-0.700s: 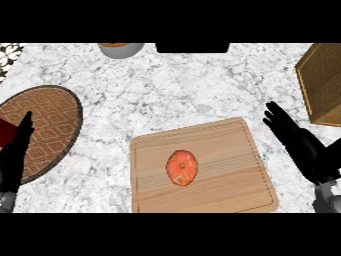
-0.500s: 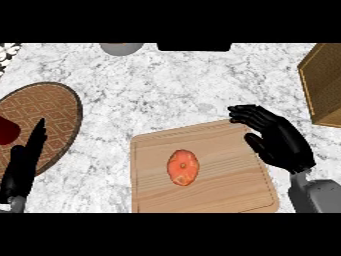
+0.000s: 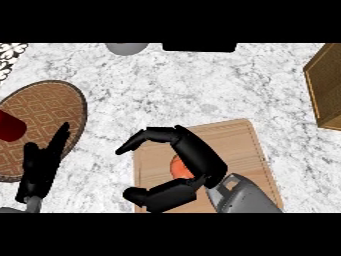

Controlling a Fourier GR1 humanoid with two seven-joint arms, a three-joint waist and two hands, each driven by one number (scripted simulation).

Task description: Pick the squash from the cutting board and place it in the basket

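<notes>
1. Forearm of the right arm enters from the lower edge; its right hand now arches over the cutting board, whereas half a second ago it hung beside the board's right edge. Fingers and thumb are curved like a claw around open space, not yet closed on anything.
2. Squash, orange, lies on the board where it lay before, but only a sliver shows under the palm; earlier it was fully visible. Whether the hand touches it cannot be told.
3. Left hand shows at the lower left with fingers straight and relaxed, holding nothing, overlapping the near rim of the round woven mat, much as before.
4. Red cup stands on the mat's left part, apart from the left hand.
5. Marble counter lies bare between board and far edge.
6. Basket, wooden, sits at the right edge, well apart from the squash; it shows lower in view than earlier.
7. Grey rounded object sits at the far edge, beside a black object.
</notes>
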